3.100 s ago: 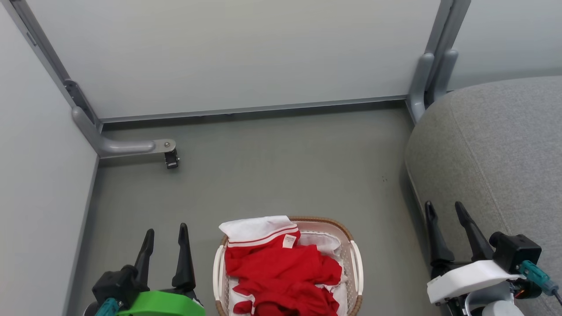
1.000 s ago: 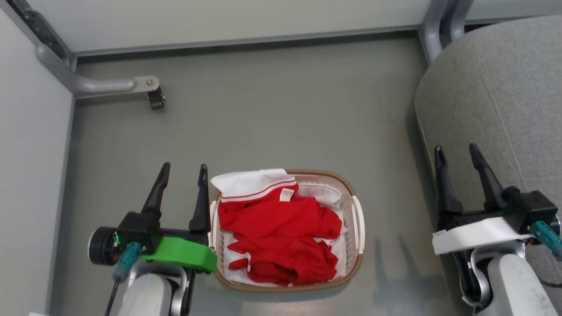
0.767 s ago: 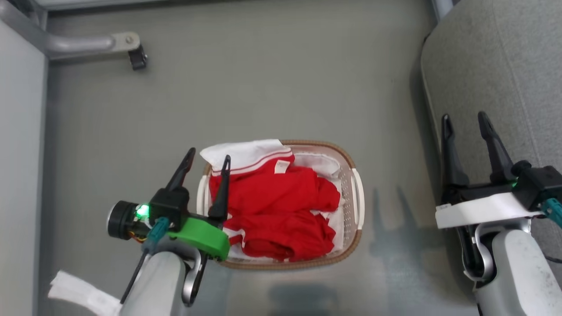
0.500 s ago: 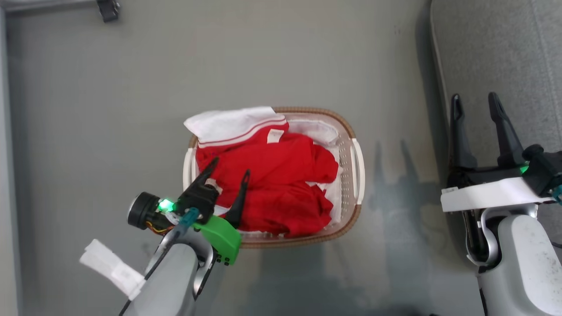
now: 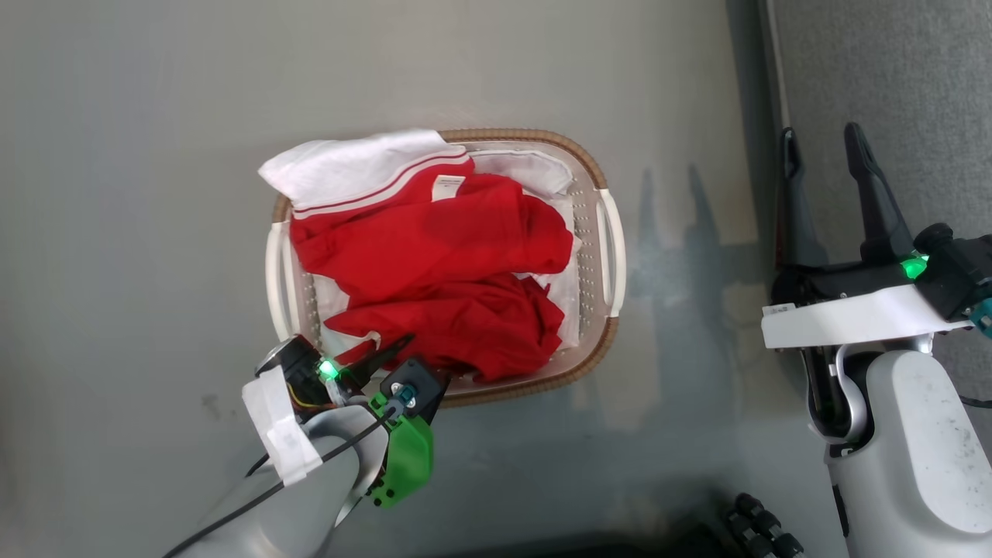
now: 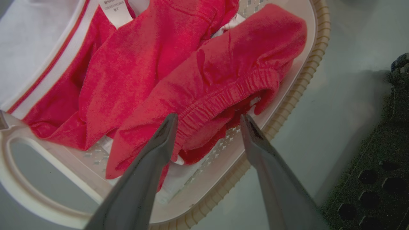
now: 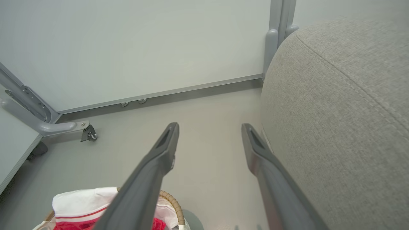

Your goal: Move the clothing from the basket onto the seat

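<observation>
The left fingers (image 6: 158, 153) are spread wide and hold nothing. They point down into the near end of the basket (image 5: 593, 256), which stands on the floor (image 5: 155, 194). The clothing (image 5: 434, 240) is all in the basket, heaped in loose folds. The fingertips straddle a gathered waistband (image 6: 230, 95) on the nearest red garment; whether they touch it cannot be told.

The step in hand looks like the first pick. To do it well, lower the tips until they sink into the fabric on both sides of that band, then close firmly. The thick band should give a surer hold than a single thin layer. Lift straight up and slowly, since the garments overlap and one may drag another, or the light basket, along with it.

The right fingers (image 5: 868, 194) are also spread and empty, hovering beside the edge of the seat (image 5: 891, 77), well apart from the basket.

The floor is smooth, matte grey-green. The basket is oval, of white perforated plastic, with a brown woven rim and white side handles. The clothing is thin, soft, bright red fabric. A white panel (image 5: 349, 163) with striped trim drapes over the far left rim, beside a small white label (image 5: 443, 186). The seat is a large rounded cushion in coarse grey weave.
</observation>
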Tool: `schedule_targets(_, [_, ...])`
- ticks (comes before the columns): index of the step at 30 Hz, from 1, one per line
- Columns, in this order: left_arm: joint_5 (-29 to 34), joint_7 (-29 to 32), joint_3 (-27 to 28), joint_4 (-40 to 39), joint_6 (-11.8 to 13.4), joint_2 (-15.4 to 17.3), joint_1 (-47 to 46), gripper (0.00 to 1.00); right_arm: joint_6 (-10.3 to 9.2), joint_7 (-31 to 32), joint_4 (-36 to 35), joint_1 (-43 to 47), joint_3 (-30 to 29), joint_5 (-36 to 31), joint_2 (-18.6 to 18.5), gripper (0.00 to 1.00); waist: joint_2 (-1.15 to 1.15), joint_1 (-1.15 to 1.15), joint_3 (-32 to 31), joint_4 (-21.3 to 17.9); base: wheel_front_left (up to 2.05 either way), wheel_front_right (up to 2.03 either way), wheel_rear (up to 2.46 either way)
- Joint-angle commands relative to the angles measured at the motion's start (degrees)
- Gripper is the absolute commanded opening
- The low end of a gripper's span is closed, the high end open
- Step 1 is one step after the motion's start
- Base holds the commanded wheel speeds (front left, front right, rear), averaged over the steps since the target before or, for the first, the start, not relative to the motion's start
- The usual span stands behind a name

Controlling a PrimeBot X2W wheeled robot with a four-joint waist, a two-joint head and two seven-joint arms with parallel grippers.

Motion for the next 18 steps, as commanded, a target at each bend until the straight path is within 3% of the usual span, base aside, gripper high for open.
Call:
schedule_targets(1, [-0.36, 0.27, -0.61, 0.4, 0.04, 0.74, -1.6, 1.0, -0.02, -0.28, -0.12, -0.69, 0.03, 0.57, -0.24, 1.0, 0.0, -0.01, 1.34, -1.57, 0.0, 0.0, 0.0])
schedule_targets(5, [0.23, 1.45, -1.5, 2.5, 0.31, 1.87, -3.21, 1.0, -0.02, -0.28, -0.1, -0.8, 0.42, 1.51, -0.24, 1.0, 0.0, -0.01, 1.99, -2.79, 0.0, 0.0, 0.0])
schedule_targets(18, [1.21, 2.9, -1.84, 8.22, 4.75, 1.52, -7.48, 1.0, -0.02, -0.28, -0.23, -1.38, 1.66, 3.43, -0.24, 1.0, 0.0, -0.01, 3.3, -5.23, 0.0, 0.0, 0.0])
